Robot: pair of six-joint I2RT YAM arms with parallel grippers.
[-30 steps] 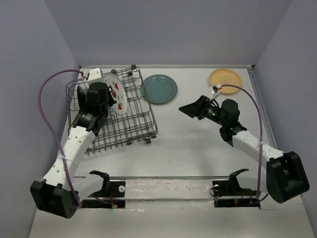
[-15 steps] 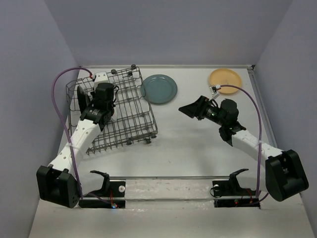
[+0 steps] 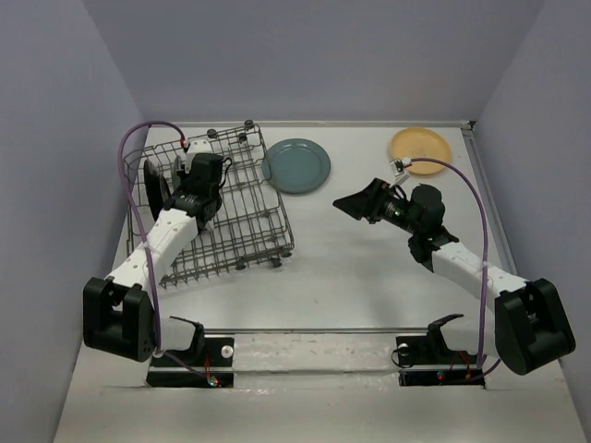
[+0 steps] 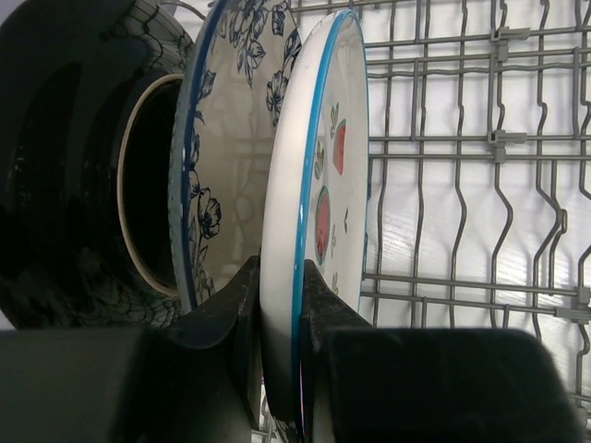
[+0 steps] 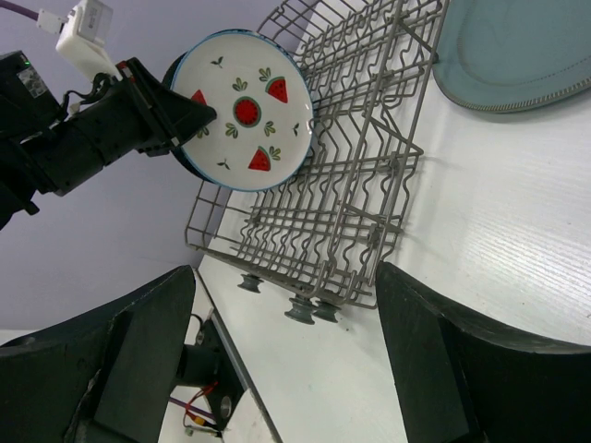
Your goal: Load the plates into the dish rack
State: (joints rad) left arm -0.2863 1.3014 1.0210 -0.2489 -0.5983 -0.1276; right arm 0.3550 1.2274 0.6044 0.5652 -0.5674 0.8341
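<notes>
While the outstretched left gripper pinches the watermelon plate by its rim, upright at the dish rack's left end beside the floral plate, the right gripper hangs spread wide, aimed left above the table; beyond, the teal plate and yellow plate lie flat.

One plate stood on edge in the dish rack between the left gripper's fingers, two more plates upright just left of it, and a fourth plate lay flat on the table ahead of the right gripper.
</notes>
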